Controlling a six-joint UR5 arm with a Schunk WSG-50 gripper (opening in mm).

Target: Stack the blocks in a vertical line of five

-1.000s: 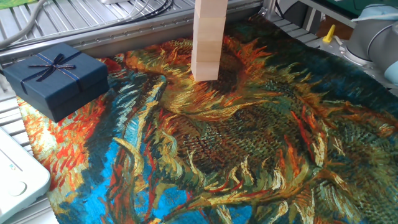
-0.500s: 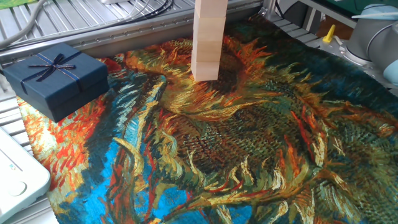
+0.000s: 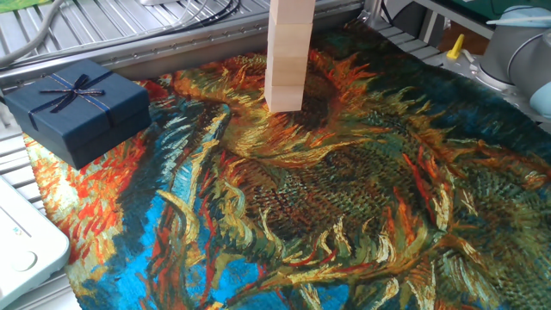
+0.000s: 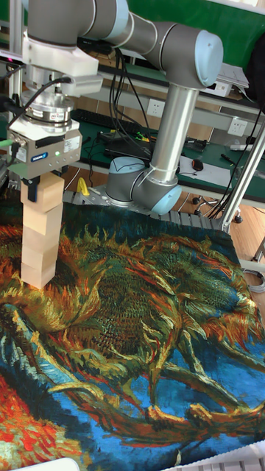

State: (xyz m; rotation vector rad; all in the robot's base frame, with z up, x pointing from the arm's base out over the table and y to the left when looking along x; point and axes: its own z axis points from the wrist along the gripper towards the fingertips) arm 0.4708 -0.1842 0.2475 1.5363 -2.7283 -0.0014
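A straight column of pale wooden blocks (image 3: 287, 60) stands on the painted cloth (image 3: 344, 198) at the back centre; its top is cut off in the fixed view. The tall fixed view shows the whole column (image 4: 40, 250), several blocks high. My gripper (image 4: 46, 193) hangs straight down over it. Its dark fingers (image 4: 31, 191) sit against the sides of the top block (image 4: 51, 195), shut on it. That block rests squarely on the one below.
A dark blue gift box (image 3: 77, 108) with a ribbon sits at the cloth's back left. A white device (image 3: 21, 245) lies at the front left edge. Metal rails (image 3: 155, 39) run along the back. The arm's base (image 4: 136, 184) stands behind the cloth.
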